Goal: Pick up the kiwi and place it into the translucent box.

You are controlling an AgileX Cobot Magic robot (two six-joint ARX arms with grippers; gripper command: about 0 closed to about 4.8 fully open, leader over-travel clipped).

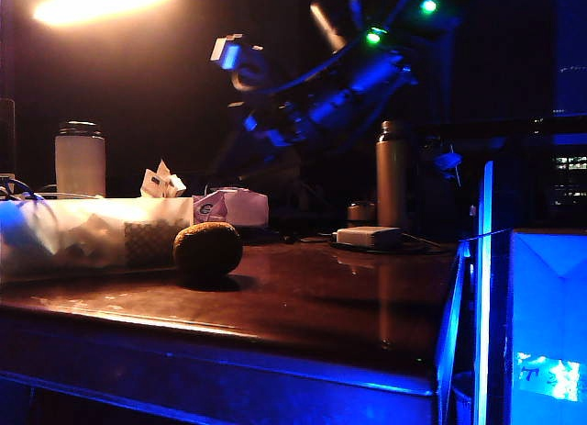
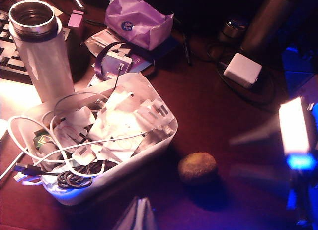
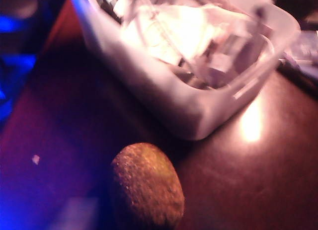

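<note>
Kiwi (image 3: 146, 188) lies just beside translucent box (image 3: 189, 106), bare table (image 1: 367, 306) around; left hand shut and empty, right hand's motion unreadable

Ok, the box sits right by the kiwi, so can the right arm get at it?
Probably yes: the kiwi lies bare on the table, just clear of the translucent box, nothing over it. The right gripper, a blur, is close beside it; the left gripper hangs farther off.
</note>
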